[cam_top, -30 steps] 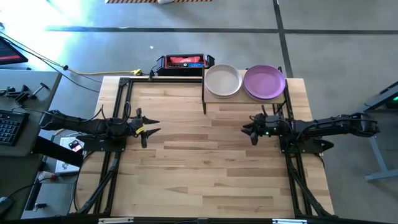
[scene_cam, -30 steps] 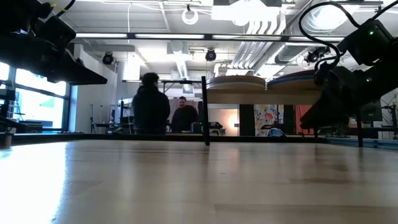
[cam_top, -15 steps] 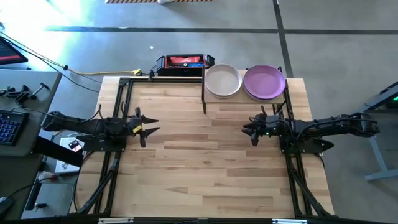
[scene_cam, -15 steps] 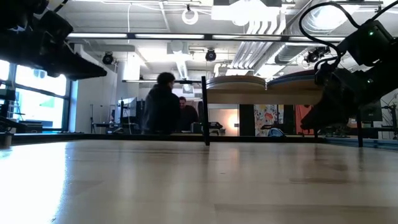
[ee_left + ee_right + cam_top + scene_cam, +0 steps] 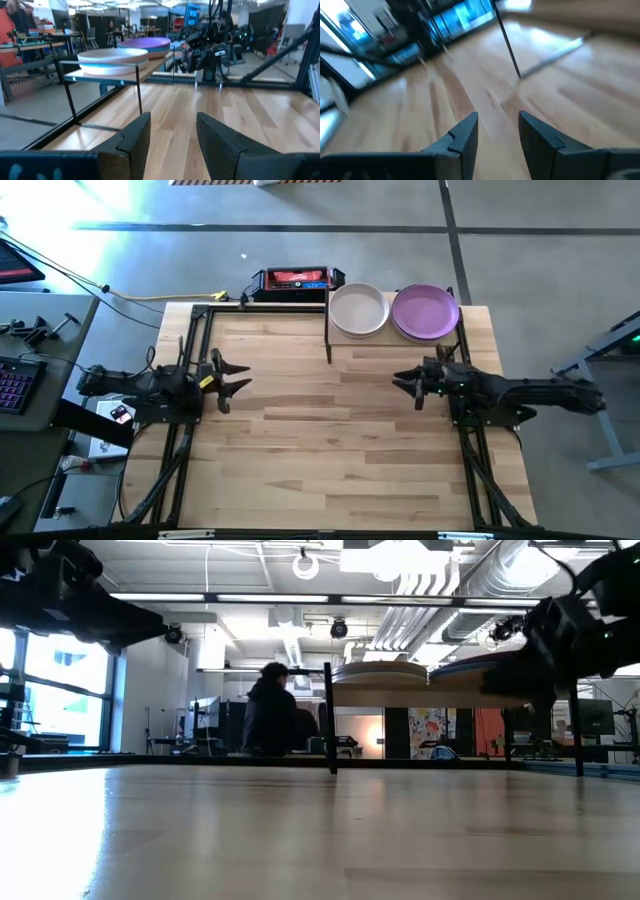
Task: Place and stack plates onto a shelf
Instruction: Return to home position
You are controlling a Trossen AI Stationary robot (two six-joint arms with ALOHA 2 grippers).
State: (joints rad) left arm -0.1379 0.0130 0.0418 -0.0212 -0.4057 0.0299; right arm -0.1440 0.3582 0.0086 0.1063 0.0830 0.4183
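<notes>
High view: the shelf point(image 5: 391, 333) stands at the upper right of the surface point(image 5: 330, 450), against its far edge. Two piles of plates sit on it side by side. The left pile is topped by an off-white plate point(image 5: 358, 310) and the right pile by a purple plate point(image 5: 425, 312); their rims are just beside each other. From above I see only the top plates.

Low view: both piles point(image 5: 378, 671) rest on the shelf board at upper centre-right of the frame, raised on thin black legs. I cannot count the plates in either pile. A person point(image 5: 272, 715) stands in the room behind, centre-left.

My left claw point(image 5: 243, 380) sits at the left-centre of the high view, above the surface, pointing toward the middle. Left wrist view: its two fingers point(image 5: 132, 140) are spread, nothing between them, only bare wood. Claw released. The shelf and both piles show at upper left of that frame, well apart from me.

My right claw point(image 5: 403, 385) sits at the right-centre of the high view, below the shelf in the frame and clear of it, pointing toward the middle. Right wrist view: fingers point(image 5: 462, 135) apart, wood grain in the gap. Released, holding nothing.

A red and black box point(image 5: 295, 280) lies beyond the far edge of the surface, left of the shelf.
</notes>
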